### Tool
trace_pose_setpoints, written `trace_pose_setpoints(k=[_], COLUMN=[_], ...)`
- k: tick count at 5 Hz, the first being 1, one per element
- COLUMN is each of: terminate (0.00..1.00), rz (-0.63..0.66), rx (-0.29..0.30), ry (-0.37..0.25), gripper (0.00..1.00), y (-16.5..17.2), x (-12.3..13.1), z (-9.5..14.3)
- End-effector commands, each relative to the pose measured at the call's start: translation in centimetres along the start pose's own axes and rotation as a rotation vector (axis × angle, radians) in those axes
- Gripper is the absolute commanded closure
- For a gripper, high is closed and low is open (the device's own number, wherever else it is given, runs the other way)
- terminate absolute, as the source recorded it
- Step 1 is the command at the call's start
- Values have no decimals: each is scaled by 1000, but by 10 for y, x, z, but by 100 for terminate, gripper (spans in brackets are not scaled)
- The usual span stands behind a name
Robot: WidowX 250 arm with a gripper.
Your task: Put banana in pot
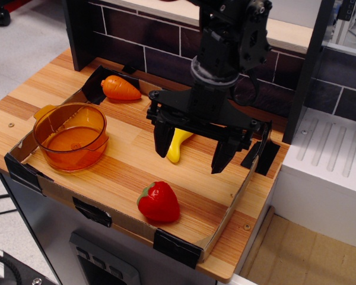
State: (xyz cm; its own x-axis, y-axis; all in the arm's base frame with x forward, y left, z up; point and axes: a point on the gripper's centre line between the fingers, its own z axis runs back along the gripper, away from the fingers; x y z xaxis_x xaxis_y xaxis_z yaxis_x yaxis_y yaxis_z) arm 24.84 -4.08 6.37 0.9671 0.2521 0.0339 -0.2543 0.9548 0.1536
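The yellow toy banana [177, 146] lies on the wooden table, right of centre, partly hidden behind my gripper. The round translucent orange pot [71, 136] stands at the left front of the table, with nothing showing inside it. My black gripper [194, 151] hangs open just above the banana, its two fingers spread wide; the finger on the left of the picture overlaps the banana's left side and the other finger stands to the banana's right. I cannot tell if the fingers touch the banana or the table.
An orange toy carrot [120, 88] lies at the back left. A red toy strawberry [159, 201] lies at the front centre. A low cardboard rim [237, 196] with black tape corners borders the work area. A dark tiled wall [142, 41] stands behind.
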Motion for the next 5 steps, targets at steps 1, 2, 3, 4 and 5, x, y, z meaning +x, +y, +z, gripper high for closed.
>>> trace_pose_setpoints(k=[1,2,3,4,5], terminate=[0,0,0,0,0], rz=[0,-43,-113,-145,-144], rx=[0,-77,-137,-169,-139], ry=[0,-6,-33,-45,-16], gripper=[0,0,0,0,0], y=[0,-10,-16,-10,2], x=[0,21,34,52,71], z=[0,14,25,27,8])
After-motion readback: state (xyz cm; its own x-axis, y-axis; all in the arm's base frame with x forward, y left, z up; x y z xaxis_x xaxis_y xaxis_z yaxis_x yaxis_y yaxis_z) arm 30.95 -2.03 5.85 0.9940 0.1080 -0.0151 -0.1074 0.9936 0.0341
